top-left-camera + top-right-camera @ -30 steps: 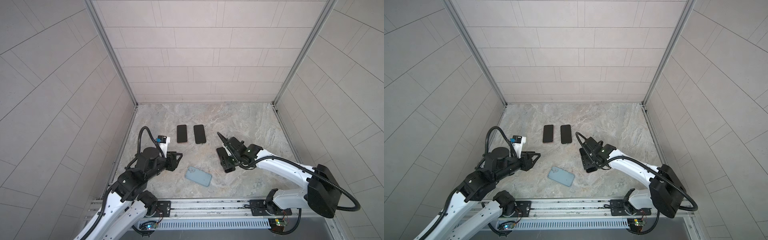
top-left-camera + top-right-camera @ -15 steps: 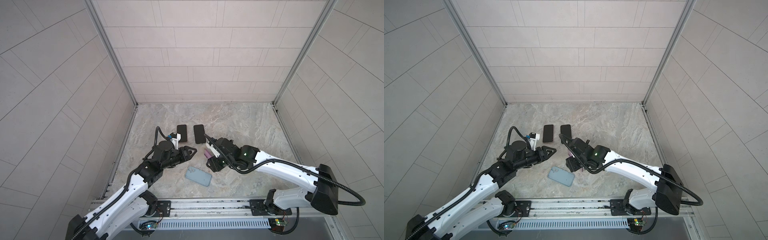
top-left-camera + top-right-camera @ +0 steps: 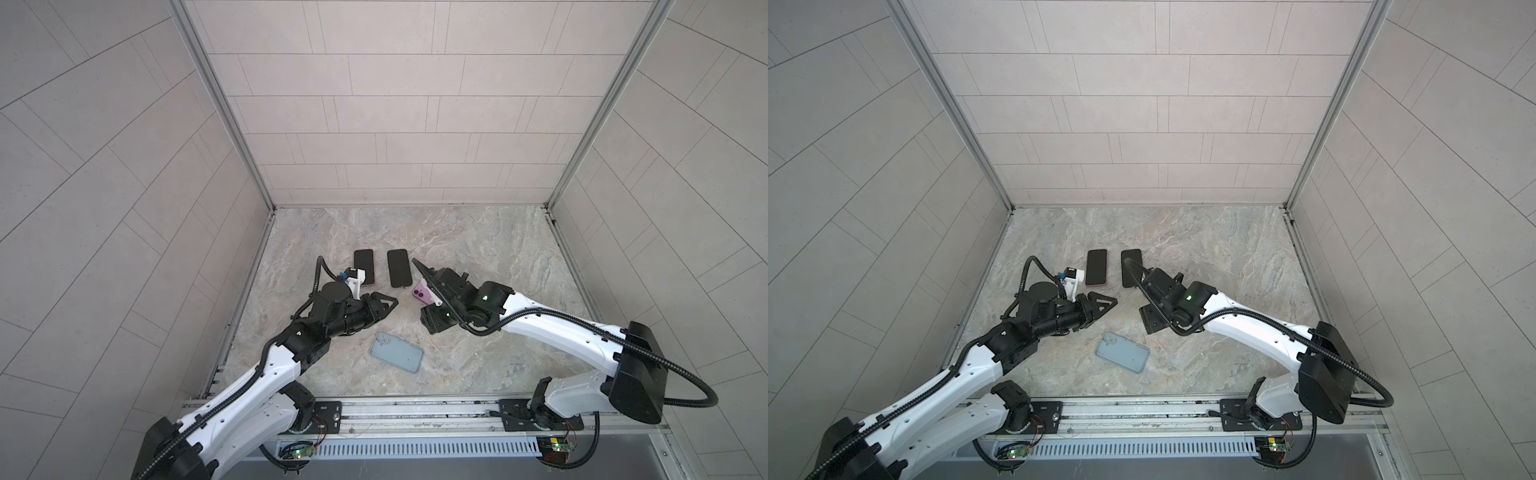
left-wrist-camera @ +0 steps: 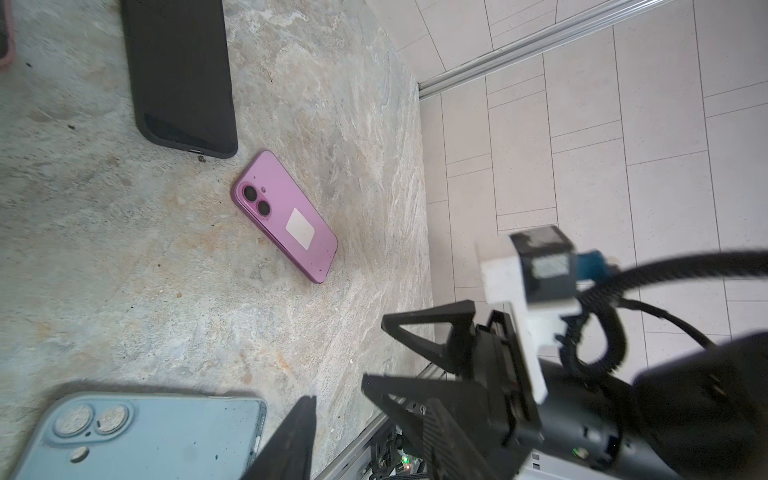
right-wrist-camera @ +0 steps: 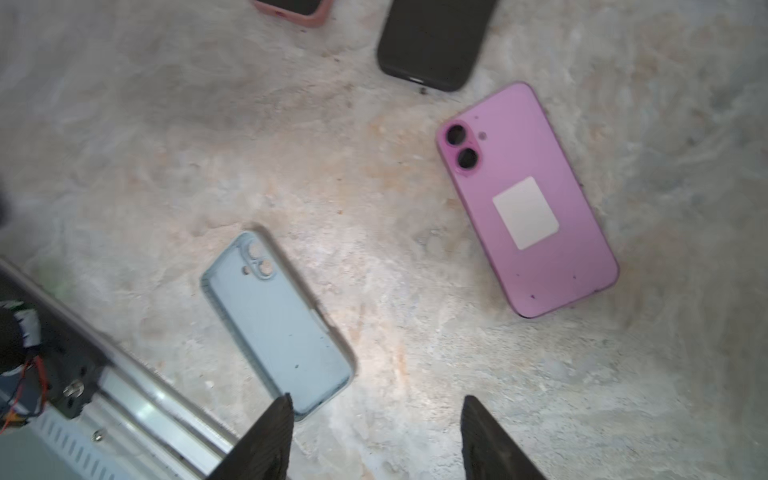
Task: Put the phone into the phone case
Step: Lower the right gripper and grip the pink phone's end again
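The phone (image 5: pixel 528 199) is purple and lies back up on the stone floor, with a white patch on it. It also shows in the left wrist view (image 4: pixel 286 216); in a top view only a purple corner (image 3: pixel 419 293) peeks out beside my right arm. The phone case (image 3: pixel 397 353) (image 3: pixel 1122 354) is light blue and lies empty near the front, cavity up (image 5: pixel 278 324). My right gripper (image 5: pixel 376 403) (image 3: pixel 432 322) hovers open between case and phone, holding nothing. My left gripper (image 3: pixel 390 305) (image 3: pixel 1106 303) is open and empty, left of the phone and behind the case (image 4: pixel 137 436).
A black-cased phone (image 3: pixel 399 268) and a pink-cased one (image 3: pixel 364 266) lie side by side at the back, just beyond both grippers. The two grippers face each other closely. The metal rail (image 3: pixel 415 409) runs along the front edge, with tiled walls on three sides.
My left arm has reached forward and to the right, towards the middle. My right gripper has shifted left, turning the purple phone over onto its screen. The phone has been laid down in the last half second.
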You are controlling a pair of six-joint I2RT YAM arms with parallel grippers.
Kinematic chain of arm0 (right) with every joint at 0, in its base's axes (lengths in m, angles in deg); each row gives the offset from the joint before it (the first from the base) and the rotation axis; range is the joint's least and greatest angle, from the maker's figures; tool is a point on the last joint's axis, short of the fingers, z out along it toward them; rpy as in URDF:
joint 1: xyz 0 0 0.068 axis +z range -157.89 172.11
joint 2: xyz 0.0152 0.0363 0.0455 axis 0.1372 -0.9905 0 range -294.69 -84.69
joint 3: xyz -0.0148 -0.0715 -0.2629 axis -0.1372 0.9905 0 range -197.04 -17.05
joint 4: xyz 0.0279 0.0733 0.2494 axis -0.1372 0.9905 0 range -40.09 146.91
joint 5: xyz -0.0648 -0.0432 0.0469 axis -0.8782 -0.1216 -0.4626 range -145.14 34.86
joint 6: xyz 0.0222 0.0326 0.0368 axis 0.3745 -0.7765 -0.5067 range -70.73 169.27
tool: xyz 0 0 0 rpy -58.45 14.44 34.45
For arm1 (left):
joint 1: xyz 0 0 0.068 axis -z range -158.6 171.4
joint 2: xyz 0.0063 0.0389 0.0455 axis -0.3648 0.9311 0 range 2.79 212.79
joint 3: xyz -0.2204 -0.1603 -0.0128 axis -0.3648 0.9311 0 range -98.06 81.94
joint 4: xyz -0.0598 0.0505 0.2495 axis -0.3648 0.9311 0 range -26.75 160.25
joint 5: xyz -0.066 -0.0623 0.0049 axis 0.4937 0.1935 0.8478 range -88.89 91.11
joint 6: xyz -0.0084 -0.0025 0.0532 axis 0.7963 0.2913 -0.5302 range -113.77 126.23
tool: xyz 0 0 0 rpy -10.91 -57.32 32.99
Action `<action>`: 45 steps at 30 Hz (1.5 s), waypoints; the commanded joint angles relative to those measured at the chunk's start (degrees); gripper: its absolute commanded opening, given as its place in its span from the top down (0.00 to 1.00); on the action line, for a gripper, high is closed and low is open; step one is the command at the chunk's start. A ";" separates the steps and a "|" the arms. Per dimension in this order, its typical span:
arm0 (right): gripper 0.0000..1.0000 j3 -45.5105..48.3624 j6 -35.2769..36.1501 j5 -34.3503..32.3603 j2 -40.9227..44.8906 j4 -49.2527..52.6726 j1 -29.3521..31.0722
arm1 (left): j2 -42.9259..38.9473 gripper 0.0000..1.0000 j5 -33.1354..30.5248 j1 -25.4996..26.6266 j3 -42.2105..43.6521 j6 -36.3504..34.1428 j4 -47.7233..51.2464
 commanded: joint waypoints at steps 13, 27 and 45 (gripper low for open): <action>0.00 -11.44 19.90 -1.83 -20.14 6.74 -10.54 | -2.52 0.51 -2.49 0.30 1.04 -0.67 0.16; 0.01 -21.67 29.10 -2.53 -35.26 8.00 -14.93 | -6.26 0.50 -4.41 0.06 1.13 -3.20 4.72; 0.16 -14.09 27.93 5.59 -35.53 3.36 -15.34 | -6.51 0.50 -4.46 -0.65 0.25 -3.97 6.03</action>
